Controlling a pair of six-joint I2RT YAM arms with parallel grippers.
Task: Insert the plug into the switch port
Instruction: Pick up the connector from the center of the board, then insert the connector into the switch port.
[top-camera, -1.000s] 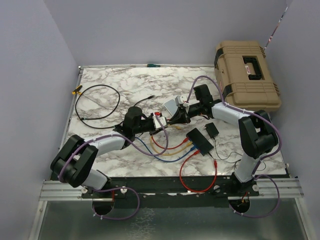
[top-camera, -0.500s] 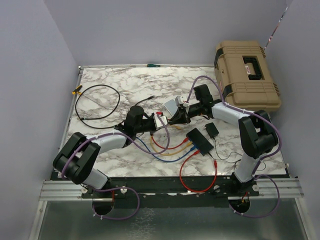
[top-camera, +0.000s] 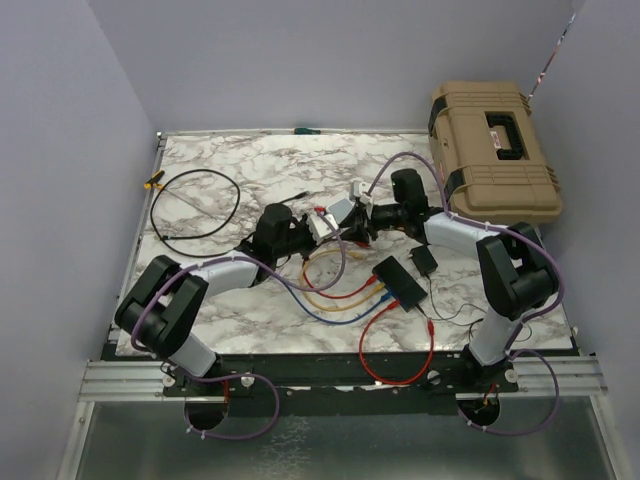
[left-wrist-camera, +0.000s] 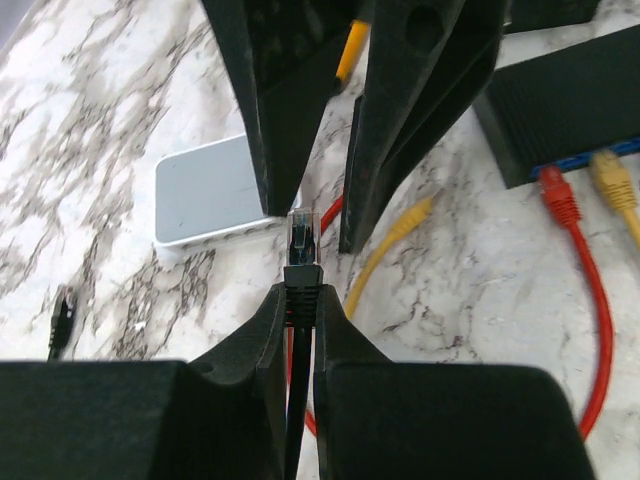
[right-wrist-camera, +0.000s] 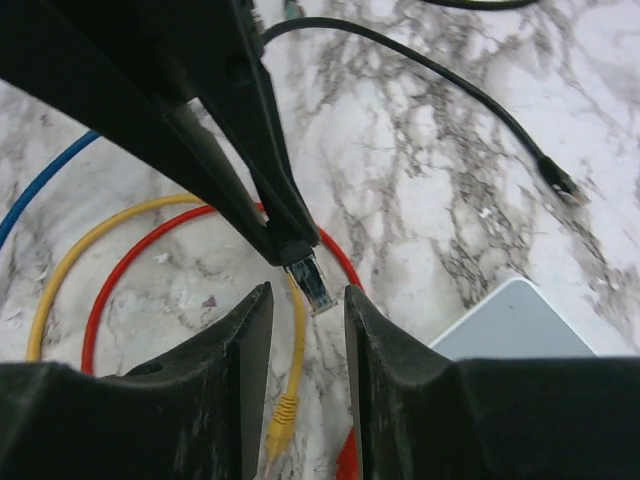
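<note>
The left gripper (left-wrist-camera: 301, 300) is clamped on the black boot of the plug (left-wrist-camera: 301, 232), whose clear tip sticks out past the fingertips toward 12 o'clock in the left wrist view. The right gripper (right-wrist-camera: 306, 300) faces it with its jaws apart, one on each side of that tip and touching nothing that can be seen.

If the right jaws close on the clear tip rather than the boot, they may press the latch tab or twist the plug in the left grip. Should both arms hold it and pull unevenly, it could slip or come out tilted. The black cable (left-wrist-camera: 297, 420) trailing behind may also drag as the plug travels.

The switch (top-camera: 399, 282) lies at about 4 o'clock from the meeting grippers in the top view, apart from them, so the plug has a carry ahead of it. A red plug (left-wrist-camera: 558, 192) and a yellow plug (left-wrist-camera: 612, 175) already sit in its sockets, and a wrong aim would strike them.

Which socket is free cannot be made out. The switch is cut off at 2 o'clock in the left wrist view and absent from the right wrist view. The latch side of the plug is unclear. The grey-white box (left-wrist-camera: 210, 200) is partly hidden behind the right jaws.
</note>
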